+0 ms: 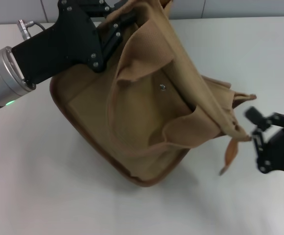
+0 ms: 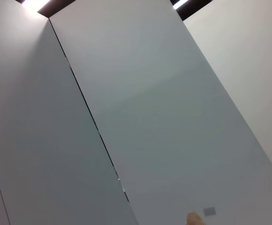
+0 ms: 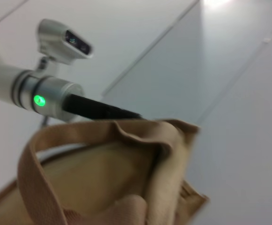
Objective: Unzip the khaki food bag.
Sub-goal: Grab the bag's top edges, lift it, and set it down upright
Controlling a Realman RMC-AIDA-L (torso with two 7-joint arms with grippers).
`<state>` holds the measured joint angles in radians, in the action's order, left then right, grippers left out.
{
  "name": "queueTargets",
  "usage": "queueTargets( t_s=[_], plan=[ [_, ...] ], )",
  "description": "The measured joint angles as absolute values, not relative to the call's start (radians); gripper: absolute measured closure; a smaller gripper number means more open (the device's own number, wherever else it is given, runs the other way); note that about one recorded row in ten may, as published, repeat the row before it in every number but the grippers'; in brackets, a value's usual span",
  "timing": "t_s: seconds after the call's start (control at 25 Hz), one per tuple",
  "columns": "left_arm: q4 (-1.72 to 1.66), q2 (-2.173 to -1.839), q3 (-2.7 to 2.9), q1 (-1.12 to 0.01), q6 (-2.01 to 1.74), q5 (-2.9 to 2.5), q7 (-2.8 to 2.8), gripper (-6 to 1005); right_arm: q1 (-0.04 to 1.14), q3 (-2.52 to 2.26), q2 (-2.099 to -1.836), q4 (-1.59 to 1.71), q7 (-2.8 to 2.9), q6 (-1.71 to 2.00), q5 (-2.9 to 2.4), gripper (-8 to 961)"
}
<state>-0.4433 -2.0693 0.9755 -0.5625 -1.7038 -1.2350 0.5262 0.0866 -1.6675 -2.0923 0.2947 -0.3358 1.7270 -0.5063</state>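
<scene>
The khaki food bag (image 1: pixel 147 117) tips on its brown-trimmed edge on the tabletop (image 1: pixel 44 196). The left gripper (image 1: pixel 113 24) has its jaws clamped on the bag's top; the right gripper (image 1: pixel 253 131) is shut on nothing just beside the zipper end by the leather pull tab (image 1: pixel 228 152). Risk: the right pull drags the bag over instead of sliding the zipper, or a small pinch slips off.

Head view: high, looking down, near tan canvas bag (image 1: pixel 147 122) on white tabletop (image 1: pixel 34 186). Left wrist: faces grey wall panels (image 2: pixel 140 108). Right wrist: close behind bag (image 3: pixel 103 183), shared with head view.
</scene>
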Motion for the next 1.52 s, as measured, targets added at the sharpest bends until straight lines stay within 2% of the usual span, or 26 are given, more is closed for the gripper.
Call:
queueTargets(
  t_s=[0.24, 0.44, 0.76, 1.2, 1.4, 1.52],
  plan=[
    [-0.443, -2.069, 0.976, -0.564, -1.708, -1.234, 0.526, 826, 0.104, -1.569, -2.092, 0.248, -0.326, 1.799, -0.506, 953],
    [-0.443, -2.069, 0.980, -0.565, -1.711, -1.234, 0.526, 824, 0.200, -1.534, -2.092, 0.248, -0.244, 1.776, -0.480, 947],
    [-0.442, -2.069, 0.982, -0.567, -1.711, -1.234, 0.526, 821, 0.309, -1.601, -2.092, 0.254, -0.189, 1.662, -0.492, 714],
    [-0.442, -2.069, 0.983, -0.576, -1.712, -1.234, 0.526, 817, 0.335, -1.716, -2.086, 0.284, -0.173, 1.543, -0.493, 329],
    [-0.442, -2.069, 0.985, -0.577, -1.712, -1.234, 0.526, 815, 0.339, -1.768, -2.088, 0.331, -0.171, 1.469, -0.493, 264],
    [-0.442, -2.070, 0.986, -0.578, -1.712, -1.234, 0.526, 814, 0.339, -1.778, -2.091, 0.354, -0.171, 1.443, -0.494, 264]
  ],
)
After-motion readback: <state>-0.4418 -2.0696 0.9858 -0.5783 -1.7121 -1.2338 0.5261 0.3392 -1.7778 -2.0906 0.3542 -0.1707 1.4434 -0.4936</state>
